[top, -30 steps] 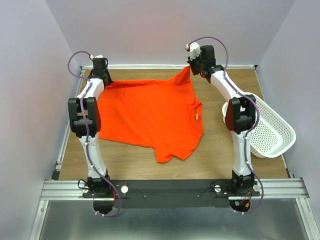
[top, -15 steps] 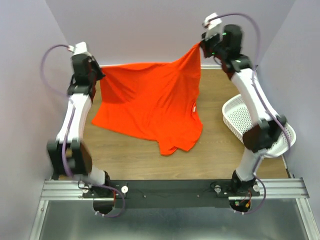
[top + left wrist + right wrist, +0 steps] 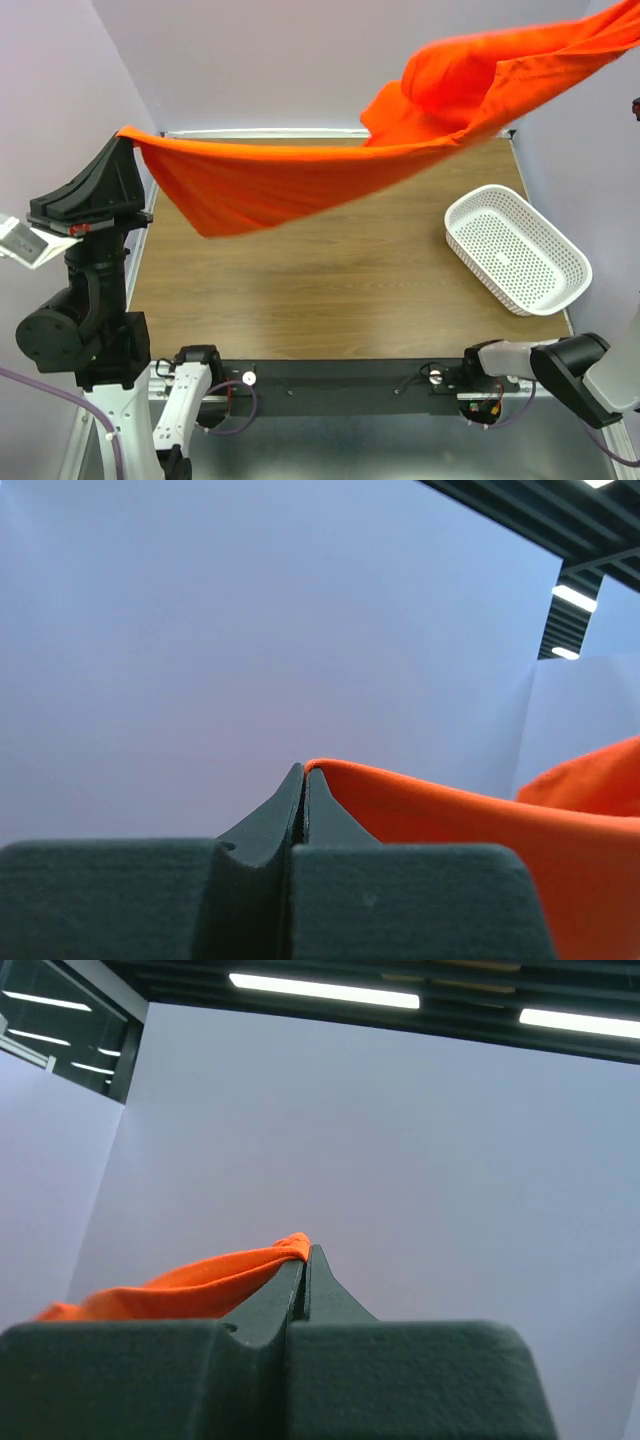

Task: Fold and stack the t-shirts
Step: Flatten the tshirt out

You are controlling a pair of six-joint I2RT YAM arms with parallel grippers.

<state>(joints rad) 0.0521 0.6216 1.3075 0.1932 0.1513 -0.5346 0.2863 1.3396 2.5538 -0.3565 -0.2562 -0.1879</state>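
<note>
One bright orange t-shirt (image 3: 330, 170) hangs stretched in the air above the table, bunched at the upper right. My left gripper (image 3: 126, 136) is shut on its left corner, high at the left. In the left wrist view the gripper (image 3: 303, 772) pinches the orange cloth (image 3: 470, 830), which runs off to the right. My right gripper is beyond the top right edge of the top view. In the right wrist view it (image 3: 306, 1252) is shut on orange cloth (image 3: 200, 1282) that trails to the left. Both wrist cameras face the wall and ceiling.
A white perforated basket (image 3: 517, 248) sits on the wooden table (image 3: 330, 290) at the right. The metal rail (image 3: 340, 375) with both arm bases runs along the near edge. Purple walls enclose the table on three sides.
Both arms have swung up high, lifting the shirt fully off the table. It lay partly on the wood a second ago; now it hangs stretched in the air, and the right gripper has left the view.
</note>
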